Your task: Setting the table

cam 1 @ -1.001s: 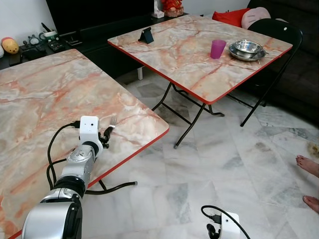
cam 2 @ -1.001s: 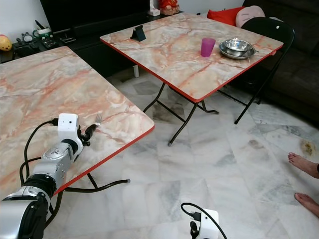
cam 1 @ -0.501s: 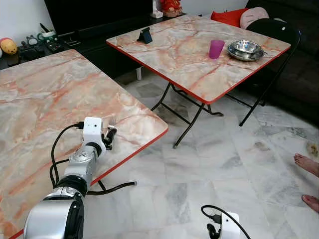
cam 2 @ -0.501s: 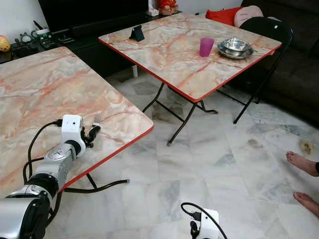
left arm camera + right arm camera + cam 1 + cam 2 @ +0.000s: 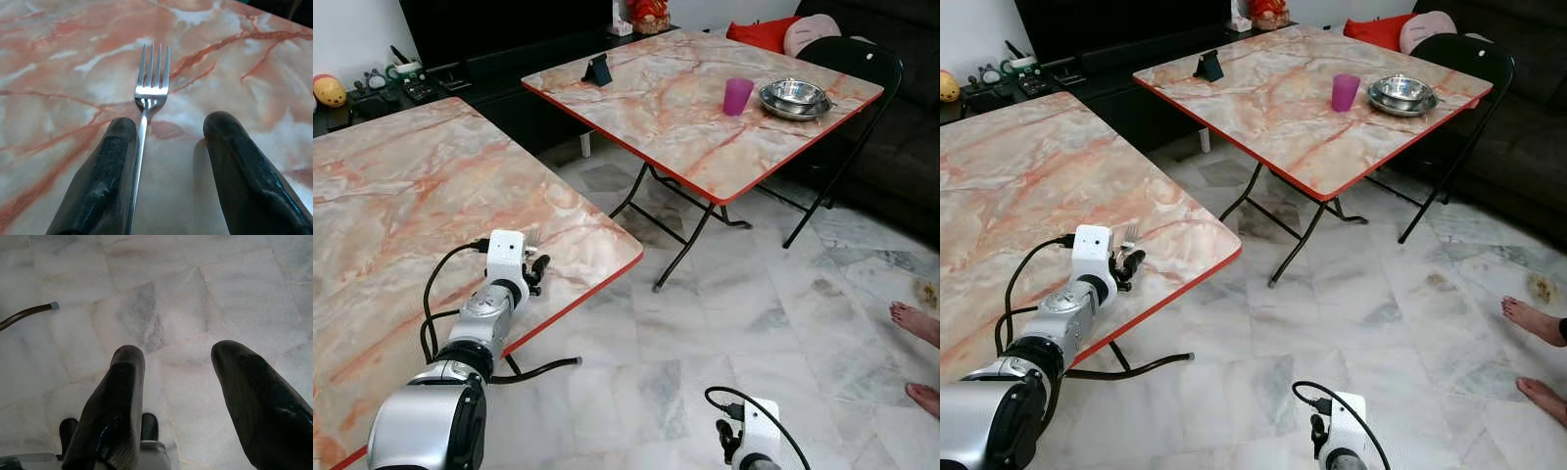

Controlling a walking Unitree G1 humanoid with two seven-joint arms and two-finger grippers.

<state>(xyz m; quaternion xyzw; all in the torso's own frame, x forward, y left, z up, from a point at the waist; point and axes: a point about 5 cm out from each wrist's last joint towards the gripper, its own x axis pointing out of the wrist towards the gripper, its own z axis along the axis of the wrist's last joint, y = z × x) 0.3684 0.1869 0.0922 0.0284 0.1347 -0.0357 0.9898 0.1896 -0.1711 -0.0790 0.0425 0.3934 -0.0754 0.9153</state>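
A silver fork (image 5: 151, 73) lies flat on the near marble table (image 5: 401, 196), close to its right corner. My left gripper (image 5: 171, 125) is low over the table and open. The fork's handle runs between the fingers, right against one black finger (image 5: 107, 166), while the other finger stands well apart from it. In the left eye view the fork's tines (image 5: 532, 237) show just beyond the left gripper (image 5: 538, 266). My right gripper (image 5: 178, 352) hangs open over the floor tiles with nothing in it.
A second marble table (image 5: 685, 108) stands farther back, carrying a purple cup (image 5: 738, 96), stacked steel bowls (image 5: 797, 96) and a small black stand (image 5: 599, 70). A black folding chair (image 5: 862, 59) is behind it. A person's bare feet (image 5: 915, 323) are at the right. A metal leg of the near table rests on the floor.
My left arm has shifted a little to the right along the near table's edge. The fork lies where it was. The right arm has barely moved.
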